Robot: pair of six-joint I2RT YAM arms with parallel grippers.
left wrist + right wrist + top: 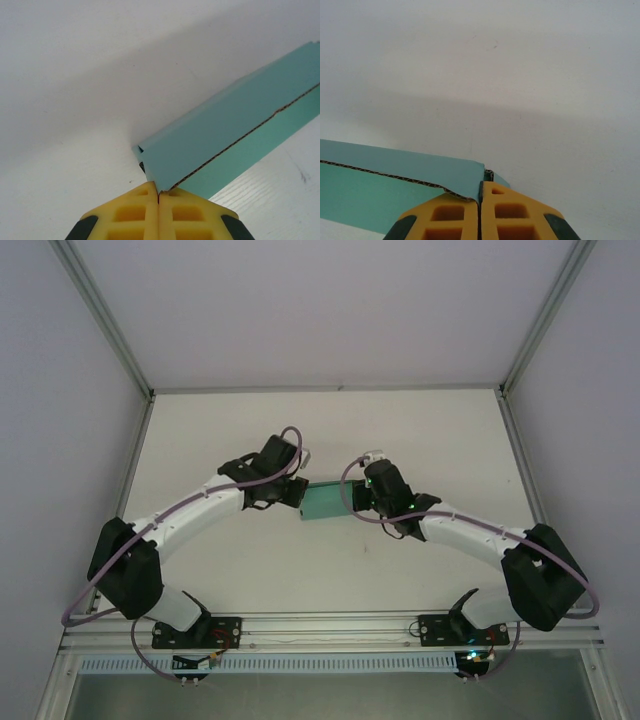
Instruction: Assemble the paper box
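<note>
**Both hands pinched on the teal box, mid-table**

Top view: my left gripper (pixel 297 500) sits at the 9 o'clock end of the paper box (pixel 323 502). The box is held up above the white table (pixel 420 440), about midway between my two arms. My right gripper (pixel 353 502) meets it at the 3 o'clock end. From up here the wrists and cables hide the fingertips, so this view cannot tell me how the jaws stand.

Left wrist view: this settles it for the left hand. My yellow fingers (pixel 131 215) are pressed together with no gap. The near corner of the box (pixel 225 135) runs straight into the seam between them, so I am clamped on that corner. From there the box stretches away toward 2 o'clock. A raw corrugated edge shows along its length, which the top view does not resolve.

Right wrist view: the yellow fingers (pixel 512 212) are likewise closed tight. The box (pixel 395 172) comes in from 9 o'clock, and its corner ends at the fingertip seam, pinched there. Its brown fluted edge crosses just above my left-side finger. Beyond 12 o'clock lies bare white table.
</note>
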